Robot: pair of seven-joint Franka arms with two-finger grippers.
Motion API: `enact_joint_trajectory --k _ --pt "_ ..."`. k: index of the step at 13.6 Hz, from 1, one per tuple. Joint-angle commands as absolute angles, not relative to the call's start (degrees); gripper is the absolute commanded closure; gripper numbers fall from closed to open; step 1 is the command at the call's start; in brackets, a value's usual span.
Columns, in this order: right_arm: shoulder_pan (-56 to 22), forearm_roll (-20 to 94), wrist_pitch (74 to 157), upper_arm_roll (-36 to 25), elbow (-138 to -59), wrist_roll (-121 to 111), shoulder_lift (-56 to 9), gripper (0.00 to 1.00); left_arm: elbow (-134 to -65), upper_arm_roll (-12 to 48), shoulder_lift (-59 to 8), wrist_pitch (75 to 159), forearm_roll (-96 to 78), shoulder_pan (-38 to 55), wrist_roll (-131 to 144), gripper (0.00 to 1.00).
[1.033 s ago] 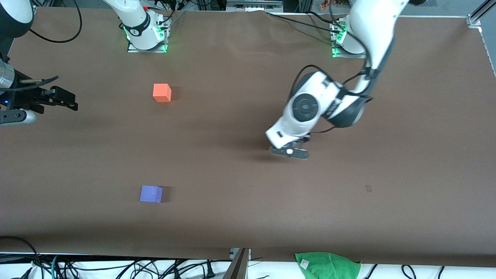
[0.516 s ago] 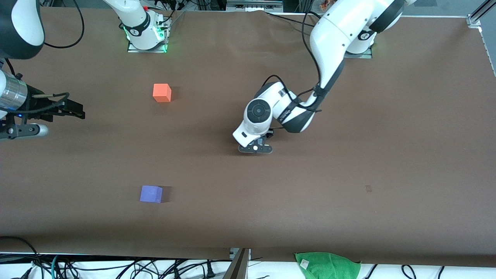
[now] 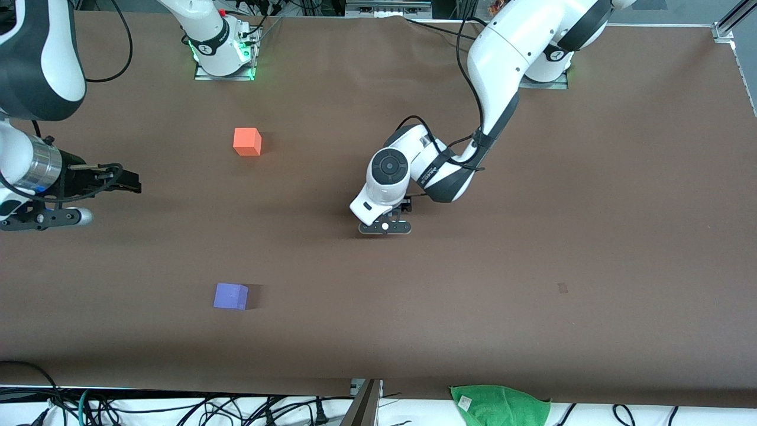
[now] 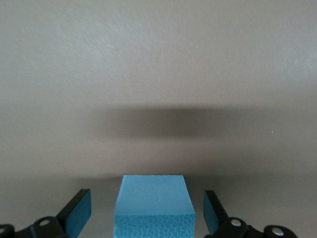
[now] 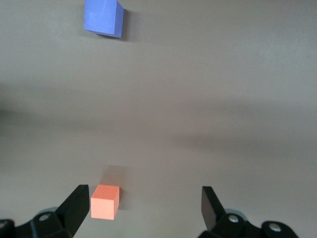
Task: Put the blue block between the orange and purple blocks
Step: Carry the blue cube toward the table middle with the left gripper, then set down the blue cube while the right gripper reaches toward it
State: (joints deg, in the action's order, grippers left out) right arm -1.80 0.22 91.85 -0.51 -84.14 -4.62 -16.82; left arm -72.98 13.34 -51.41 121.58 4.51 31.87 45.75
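Left wrist view shows the blue block (image 4: 153, 204) sitting between the spread fingers of the left claw (image 4: 148, 218), with a gap on each side, as the claw has just set it down and let go. In the front view that claw (image 3: 385, 226) is low over mid-counter (image 3: 591, 207), hiding the block. The orange block (image 3: 247, 142) and purple block (image 3: 230, 296) lie well apart toward the right arm's end. A good grasp likely means centring the fingers, closing squarely on flat faces, then lifting straight. The right claw (image 5: 143, 213), spread wide and empty, is moving in and down over the counter's left side.
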Motion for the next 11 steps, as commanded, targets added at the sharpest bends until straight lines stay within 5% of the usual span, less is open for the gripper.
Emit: enact_joint_trajectory --k 1,11 --pt "-4.3 1.1 93.4 -0.3 -84.5 -0.9 -17.6 0.00 -73.0 13.4 -46.8 115.2 4.5 30.7 44.8 0.00" --pt "-20.2 3.5 103.8 -0.3 -84.3 21.6 -24.4 0.00 -73.0 13.6 -27.0 91.1 1.2 13.6 23.1 0.00"
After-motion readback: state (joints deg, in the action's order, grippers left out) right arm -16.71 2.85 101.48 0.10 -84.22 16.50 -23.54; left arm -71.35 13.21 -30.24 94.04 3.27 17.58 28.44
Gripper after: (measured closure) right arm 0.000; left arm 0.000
